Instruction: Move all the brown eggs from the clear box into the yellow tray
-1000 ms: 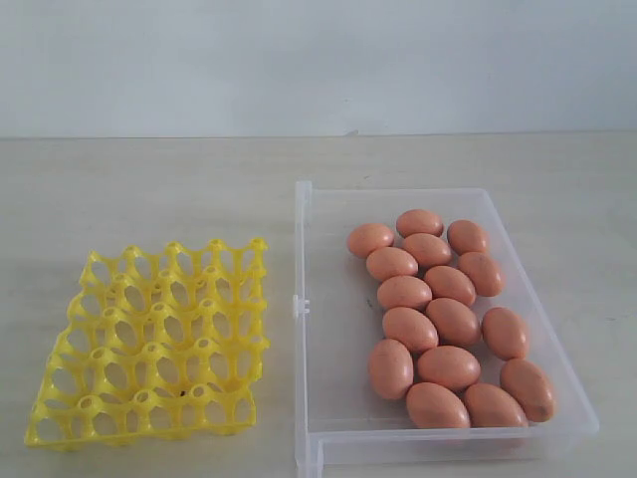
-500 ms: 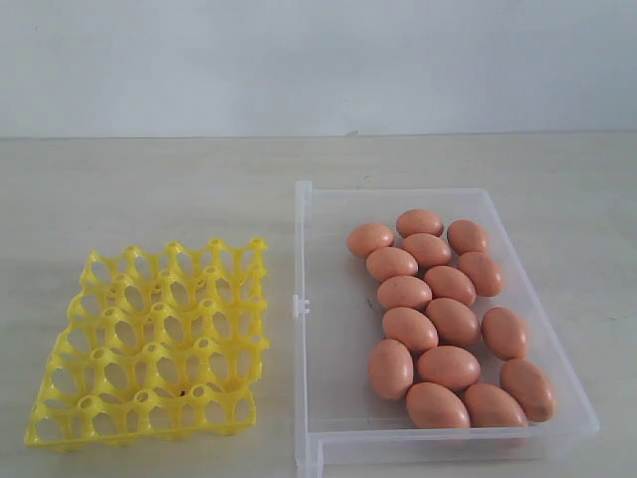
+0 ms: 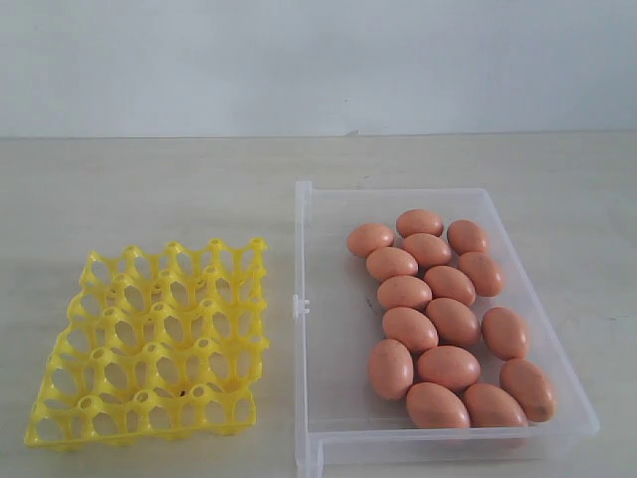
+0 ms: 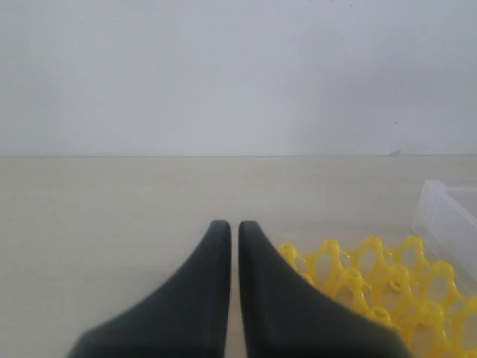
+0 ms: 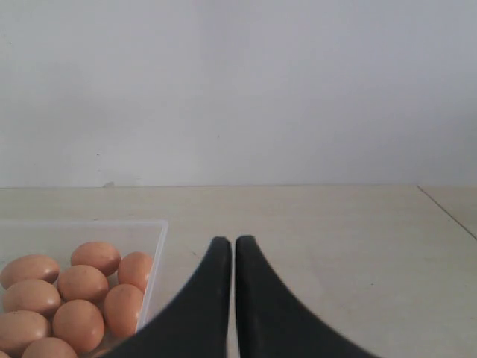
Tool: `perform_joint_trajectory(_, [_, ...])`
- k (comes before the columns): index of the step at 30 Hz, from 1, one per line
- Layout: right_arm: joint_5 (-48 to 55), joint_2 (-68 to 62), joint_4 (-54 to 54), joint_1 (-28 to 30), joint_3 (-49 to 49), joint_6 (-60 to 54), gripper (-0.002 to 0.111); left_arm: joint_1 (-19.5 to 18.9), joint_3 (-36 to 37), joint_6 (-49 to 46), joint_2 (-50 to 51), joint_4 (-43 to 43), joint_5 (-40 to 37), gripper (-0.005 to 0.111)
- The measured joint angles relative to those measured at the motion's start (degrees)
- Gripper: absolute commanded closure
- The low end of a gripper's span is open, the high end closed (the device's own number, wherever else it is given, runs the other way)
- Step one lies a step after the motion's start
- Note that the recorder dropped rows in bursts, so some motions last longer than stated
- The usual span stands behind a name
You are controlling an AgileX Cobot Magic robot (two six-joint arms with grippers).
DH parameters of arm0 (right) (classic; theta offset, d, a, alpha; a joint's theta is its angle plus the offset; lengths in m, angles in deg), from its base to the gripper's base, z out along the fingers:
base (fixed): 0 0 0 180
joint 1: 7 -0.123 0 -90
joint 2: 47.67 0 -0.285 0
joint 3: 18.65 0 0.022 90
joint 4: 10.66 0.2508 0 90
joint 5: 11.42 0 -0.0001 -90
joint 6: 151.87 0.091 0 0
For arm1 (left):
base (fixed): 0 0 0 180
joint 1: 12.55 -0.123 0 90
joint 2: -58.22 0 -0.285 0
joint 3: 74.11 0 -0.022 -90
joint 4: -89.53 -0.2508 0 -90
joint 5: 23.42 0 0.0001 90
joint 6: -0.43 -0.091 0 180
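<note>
Several brown eggs [image 3: 428, 324] lie clustered in the clear box [image 3: 328, 299] on the right of the exterior view. The yellow tray [image 3: 159, 344] sits to its left with every cell empty. Neither arm shows in the exterior view. In the left wrist view my left gripper [image 4: 229, 227] is shut with nothing between its black fingers, and the yellow tray [image 4: 387, 287] lies just beside it. In the right wrist view my right gripper [image 5: 226, 242] is shut and empty above the table, just outside the clear box [image 5: 153, 265] wall, with brown eggs [image 5: 82, 287] beyond it.
The beige table [image 3: 149, 199] runs back to a plain white wall [image 3: 318, 60]. The box's small side clasp [image 3: 300, 306] faces the tray across a narrow strip of table.
</note>
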Motion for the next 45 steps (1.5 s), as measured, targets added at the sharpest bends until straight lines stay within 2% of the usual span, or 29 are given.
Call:
perform_joint_trajectory(24, [0.0,0.0,0.0,0.0,0.0,0.0,0.109,0.0,0.0,0.0,0.0,0.0,0.0,0.103])
perform_joint_trajectory(29, [-2.7,0.0,0.0,0.0,0.0,0.0,0.109,0.0,0.0,0.0,0.0,0.0,0.0,0.103])
perform_joint_trajectory(32, [-8.4,0.0,0.8,0.0,0.0,1.9,0.109,0.0,0.0,0.0,0.0,0.0,0.0,0.103])
perform_joint_trajectory(35, [-16.8,0.1,2.9,0.0,0.0,8.9,0.109,0.0,0.0,0.0,0.0,0.0,0.0,0.103])
perform_joint_trajectory(39, [-27.7,0.1,3.5,0.0,0.0,25.9,0.109,0.0,0.0,0.0,0.0,0.0,0.0,0.103])
perform_joint_trajectory(40, [-27.8,0.1,2.9,0.0,0.0,28.4,0.109,0.0,0.0,0.0,0.0,0.0,0.0,0.103])
perform_joint_trajectory(42, [-25.1,0.1,-3.5,0.0,0.6,36.4,0.109,0.0,0.0,0.0,0.0,0.0,0.0,0.103])
perform_joint_trajectory(44, [-25.0,-1.9,-18.4,0.0,1.7,47.0,0.109,0.0,0.0,0.0,0.0,0.0,0.0,0.103])
perform_joint_trajectory(45, [-29.1,-5.2,-28.1,0.0,2.2,52.2,0.109,0.0,0.0,0.0,0.0,0.0,0.0,0.103])
